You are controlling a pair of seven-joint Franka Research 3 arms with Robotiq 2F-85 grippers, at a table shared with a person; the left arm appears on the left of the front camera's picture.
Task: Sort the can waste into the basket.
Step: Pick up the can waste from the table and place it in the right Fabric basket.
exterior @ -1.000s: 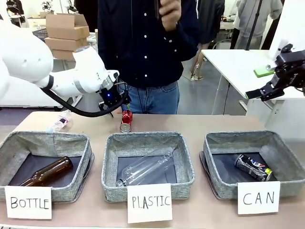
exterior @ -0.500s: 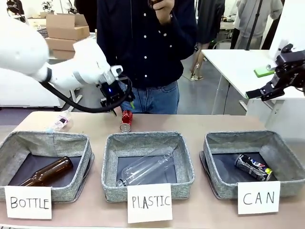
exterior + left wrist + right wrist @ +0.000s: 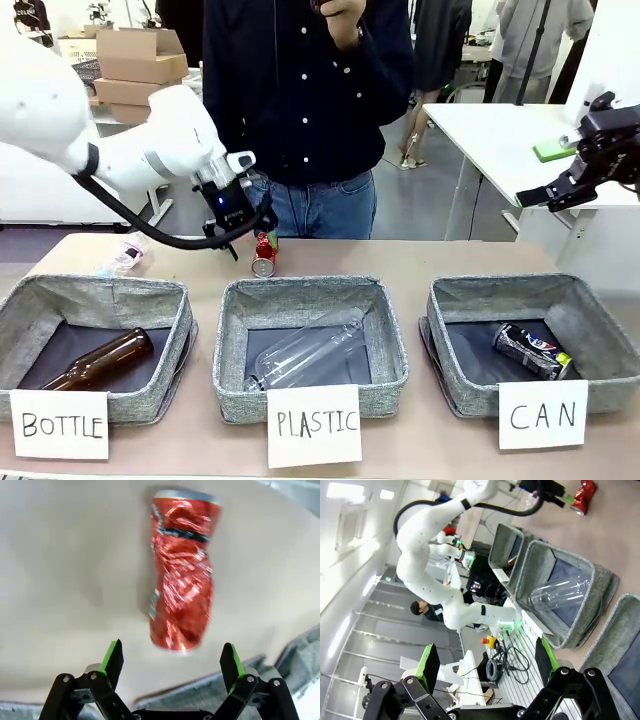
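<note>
Here the left gripper (image 3: 245, 232) hangs low over the far edge of the table (image 3: 420, 255), just above the red can (image 3: 264, 253). Its fingers are spread wide and have hold of nothing. In the left wrist view the gripper (image 3: 171, 653) looks straight down on the dented red can (image 3: 182, 575), which lies on the bare tabletop ahead of the two green pads (image 3: 113, 656) and in line with the gap between them; the pads are clear of the can on both sides.

The red can lies on its side near the far edge, just behind the far rim of the middle basket (image 3: 232, 330), with one silver end turned toward the near side. That basket carries a card reading "PLASTIC" (image 3: 314, 424) and has a clear bottle (image 3: 310, 352) lying in it.

The black-and-silver can (image 3: 530, 352) lies on the dark bottom of the right-hand basket (image 3: 440, 300), the one with the "CAN" card (image 3: 543, 413) on its front wall. This basket stands at the near right corner of the table.

The left-hand basket (image 3: 20, 300), carded "BOTTLE", holds a brown bottle (image 3: 100, 360). A crumpled piece of clear plastic (image 3: 125, 255) lies near the far left corner.

The right gripper (image 3: 530, 197) is held high off the right edge, well apart from everything on the table. Its fingers are fully parted and empty, as the right wrist view also shows (image 3: 486, 655).

A person (image 3: 310, 90) in a dark shirt stands at the far edge.
</note>
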